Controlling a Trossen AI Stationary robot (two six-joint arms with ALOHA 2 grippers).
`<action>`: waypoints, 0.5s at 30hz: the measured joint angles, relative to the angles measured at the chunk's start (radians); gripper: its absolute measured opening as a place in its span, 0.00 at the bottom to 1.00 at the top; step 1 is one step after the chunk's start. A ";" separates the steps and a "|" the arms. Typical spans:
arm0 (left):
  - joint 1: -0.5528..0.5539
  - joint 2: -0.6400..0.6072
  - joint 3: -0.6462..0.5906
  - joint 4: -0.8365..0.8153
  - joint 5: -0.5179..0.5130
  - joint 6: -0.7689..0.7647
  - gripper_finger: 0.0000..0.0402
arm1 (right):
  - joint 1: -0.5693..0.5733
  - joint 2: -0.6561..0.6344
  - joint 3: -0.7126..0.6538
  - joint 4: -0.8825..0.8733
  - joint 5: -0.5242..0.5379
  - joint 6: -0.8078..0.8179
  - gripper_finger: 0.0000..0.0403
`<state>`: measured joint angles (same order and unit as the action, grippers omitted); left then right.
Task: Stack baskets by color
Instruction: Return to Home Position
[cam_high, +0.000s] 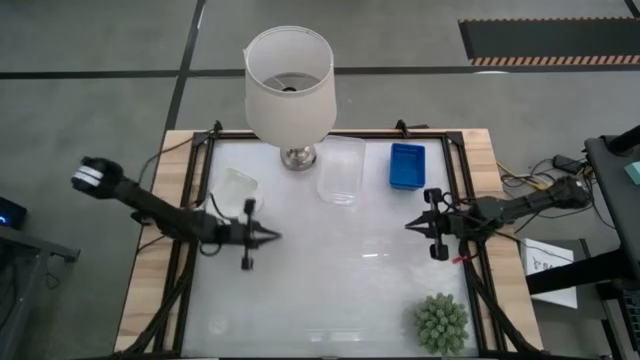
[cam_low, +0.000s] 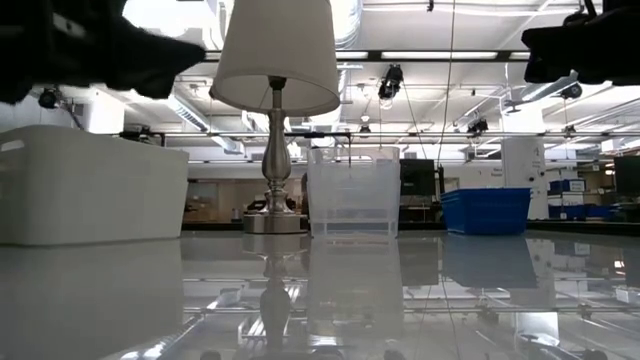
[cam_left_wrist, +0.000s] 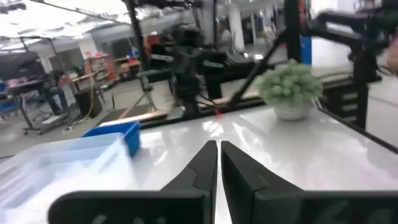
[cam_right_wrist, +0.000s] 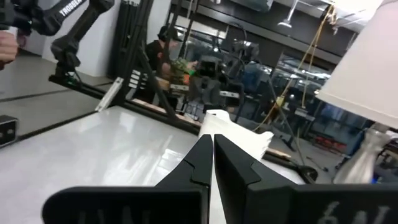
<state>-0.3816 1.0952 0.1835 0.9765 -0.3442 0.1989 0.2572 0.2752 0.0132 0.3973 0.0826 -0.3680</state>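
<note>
A lamp (cam_high: 289, 85) with a white shade and a silver stem and base stands upright on the glossy white table (cam_high: 330, 290), at the middle of its upper edge in the high view. A spiky green plant (cam_high: 441, 322) in a pale pot sits in the lower right corner, well apart from the lamp. Wooden strips (cam_high: 148, 290) flank the top. On the grey floor beyond lies a dark mat (cam_high: 545, 38) edged with orange stripes.
</note>
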 joint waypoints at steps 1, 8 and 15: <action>0.039 -0.050 -0.035 0.000 0.035 -0.011 0.01 | -0.006 0.000 0.000 0.000 0.002 -0.008 0.02; 0.224 -0.403 -0.169 -0.209 0.161 -0.061 0.00 | -0.045 -0.048 0.012 -0.055 0.052 -0.044 0.02; 0.244 -0.697 -0.173 -0.550 0.161 -0.088 0.00 | -0.048 -0.196 0.088 -0.346 0.052 -0.036 0.02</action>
<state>-0.1371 0.3982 0.0105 0.4263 -0.1829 0.1113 0.2089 0.0788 0.1016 0.0512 0.1347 -0.4039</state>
